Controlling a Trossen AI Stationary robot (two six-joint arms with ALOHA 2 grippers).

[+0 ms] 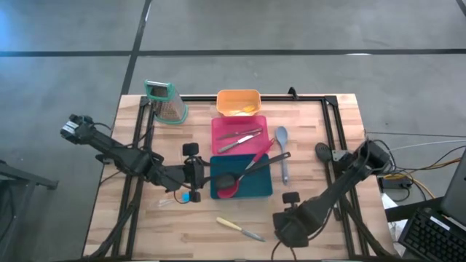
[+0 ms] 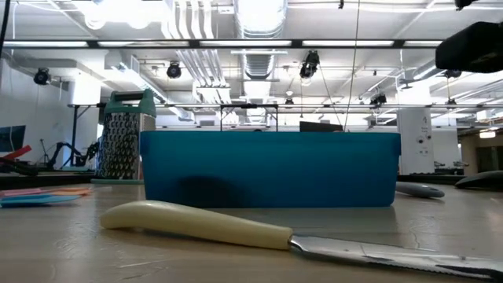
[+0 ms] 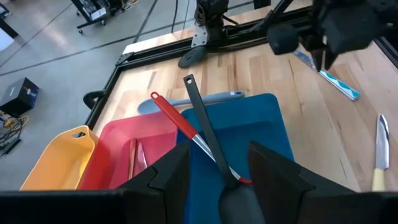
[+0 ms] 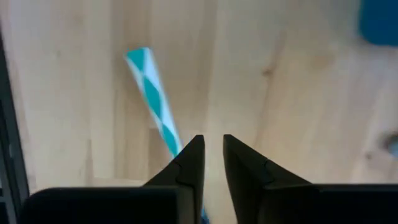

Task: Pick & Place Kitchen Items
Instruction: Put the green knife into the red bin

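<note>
- High view: the left gripper [image 1: 198, 172] sits at the left wall of the teal tray [image 1: 255, 189], where a black spoon [image 1: 251, 167] and a red spoon [image 1: 246, 172] lie crossed. Metal cutlery [image 1: 239, 138] lies in the pink tray [image 1: 226, 129], a grey spoon [image 1: 282, 151] on the table [image 1: 328, 138] just right of the trays, and a cream-handled knife [image 1: 240, 228] near the front edge, just left of the right gripper [image 1: 289, 222].
- Low view: the knife [image 2: 259, 233] lies before the teal tray [image 2: 267, 169], the grater [image 2: 124, 135] behind to the left.
- Left wrist view: its fingers [image 3: 171, 180] stand apart over the black spoon's bowl [image 3: 239, 202].
- Right wrist view: the fingers [image 4: 189, 165] are nearly together, a teal-and-white piece [image 4: 152, 93] on bare wood reaching between their tips; whether they grip it cannot be told.
</note>
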